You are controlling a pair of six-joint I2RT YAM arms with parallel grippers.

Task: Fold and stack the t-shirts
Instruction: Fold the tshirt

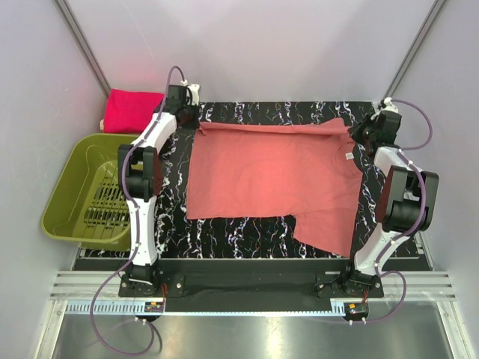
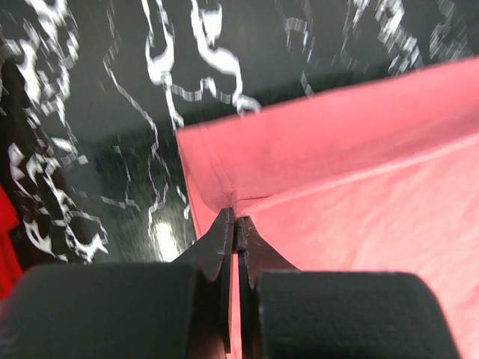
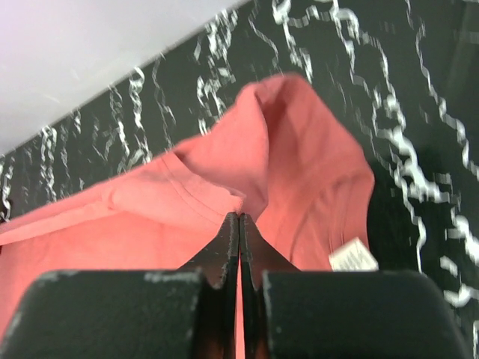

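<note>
A large salmon-coral t-shirt (image 1: 269,176) lies spread on the black marbled table (image 1: 224,235), one sleeve hanging toward the front right. My left gripper (image 1: 196,123) is shut on the shirt's far left corner (image 2: 224,196). My right gripper (image 1: 358,134) is shut on the shirt's far right edge (image 3: 247,202), by a white label (image 3: 352,258). A folded magenta-pink t-shirt (image 1: 131,111) lies on the table at the far left.
An olive-green plastic basket (image 1: 86,191) stands on the left part of the table, beside my left arm. White walls close the back and sides. A metal rail runs along the near edge (image 1: 247,288).
</note>
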